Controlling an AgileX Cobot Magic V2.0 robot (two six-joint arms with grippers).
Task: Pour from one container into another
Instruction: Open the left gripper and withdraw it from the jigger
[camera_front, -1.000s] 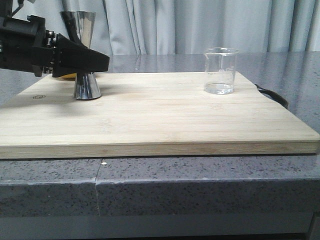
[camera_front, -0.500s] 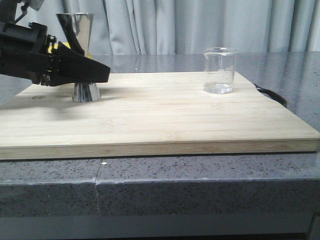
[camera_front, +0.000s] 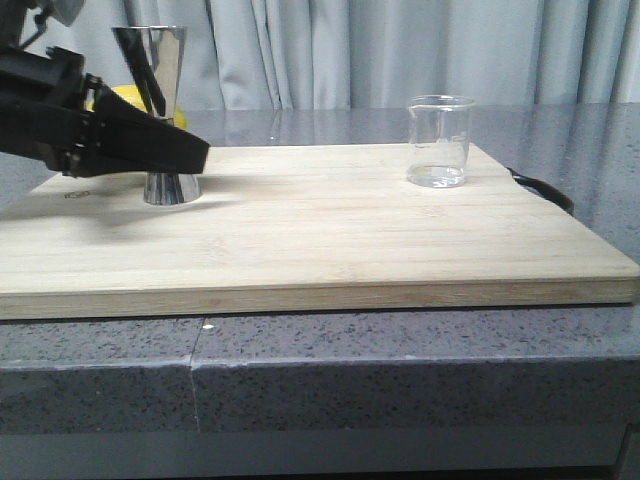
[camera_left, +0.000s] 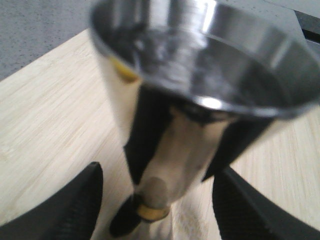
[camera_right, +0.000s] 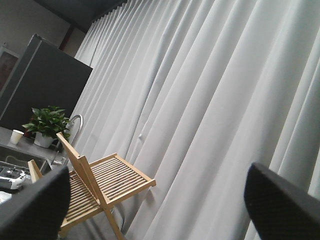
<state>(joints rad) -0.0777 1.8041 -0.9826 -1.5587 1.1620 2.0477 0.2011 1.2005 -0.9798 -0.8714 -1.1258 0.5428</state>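
A: Grey curtains behind; grey speckled counter carrying a wooden cutting board (camera_front: 330, 235). Where do the task items stand?

B: Glass beaker (camera_front: 439, 141) upright near the board's far right corner, a little clear liquid at the bottom, nothing touching it. Steel jigger (camera_front: 160, 112) upright at the far left of the board, a lemon (camera_front: 125, 98) partly hidden behind it.

A: Left gripper (camera_left: 155, 200)?

B: Level with the jigger's waist. In the left wrist view its two black fingers (camera_left: 70, 205) stand spread either side of the lower cone, visible gaps on both sides; not gripping. View is blurred, so light contact at the base probably cannot be ruled out.

A: Right gripper (camera_right: 160, 210)?

B: Fingers wide apart, holding nothing, aimed at curtains and a folding wooden chair (camera_right: 95, 185).

A: Progress?

B: Late, I judge. Jigger set back down, pour apparently done. Left to do: back the left gripper away from the jigger.
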